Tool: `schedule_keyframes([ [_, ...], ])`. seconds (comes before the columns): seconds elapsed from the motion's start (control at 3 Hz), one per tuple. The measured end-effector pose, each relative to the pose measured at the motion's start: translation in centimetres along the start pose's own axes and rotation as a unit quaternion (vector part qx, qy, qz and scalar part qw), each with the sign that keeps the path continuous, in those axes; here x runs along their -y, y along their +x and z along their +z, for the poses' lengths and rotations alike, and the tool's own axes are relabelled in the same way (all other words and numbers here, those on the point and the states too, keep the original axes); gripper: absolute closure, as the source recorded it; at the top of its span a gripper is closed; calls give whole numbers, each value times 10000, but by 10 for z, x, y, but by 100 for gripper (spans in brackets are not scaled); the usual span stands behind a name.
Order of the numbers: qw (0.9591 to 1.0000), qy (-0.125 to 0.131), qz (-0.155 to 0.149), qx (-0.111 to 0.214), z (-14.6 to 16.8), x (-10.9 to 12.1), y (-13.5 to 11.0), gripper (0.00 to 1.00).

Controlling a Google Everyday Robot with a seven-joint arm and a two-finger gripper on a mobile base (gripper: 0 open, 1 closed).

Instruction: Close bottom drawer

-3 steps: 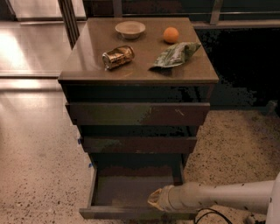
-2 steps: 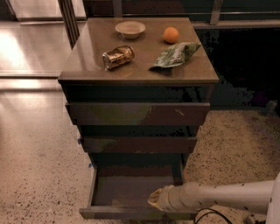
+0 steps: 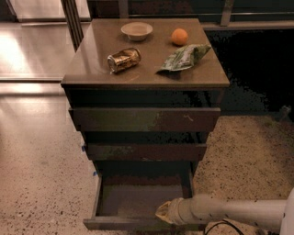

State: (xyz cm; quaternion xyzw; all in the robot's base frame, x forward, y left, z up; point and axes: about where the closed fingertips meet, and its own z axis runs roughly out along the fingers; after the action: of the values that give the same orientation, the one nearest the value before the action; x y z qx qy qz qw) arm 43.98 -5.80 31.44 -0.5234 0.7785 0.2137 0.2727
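the dark brown bottom drawer [image 3: 138,201] stands pulled out, lowest of three; the pale gripper [image 3: 166,212] sits at its front rim, clenched. an off-centre push could jam it.

Office or lab-type premises. Indicators: polished speckled terrazzo floor [image 3: 36,183] at 8 o'clock; grey metal railing [image 3: 226,13] at 12 o'clock; dark brown three-drawer desk [image 3: 92,69] bearing crushed gold drink can [image 3: 124,59]. Pale end effector [image 3: 162,212] at 6 o'clock, over open bottom drawer [image 3: 138,199].
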Motion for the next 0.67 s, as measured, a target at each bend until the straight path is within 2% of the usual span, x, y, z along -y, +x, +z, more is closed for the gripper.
schedule_keyframes([
  [0.33,9989,-341,318,-60,40,-8,35,100],
  [0.67,9968,-599,495,-168,66,-16,55,100],
])
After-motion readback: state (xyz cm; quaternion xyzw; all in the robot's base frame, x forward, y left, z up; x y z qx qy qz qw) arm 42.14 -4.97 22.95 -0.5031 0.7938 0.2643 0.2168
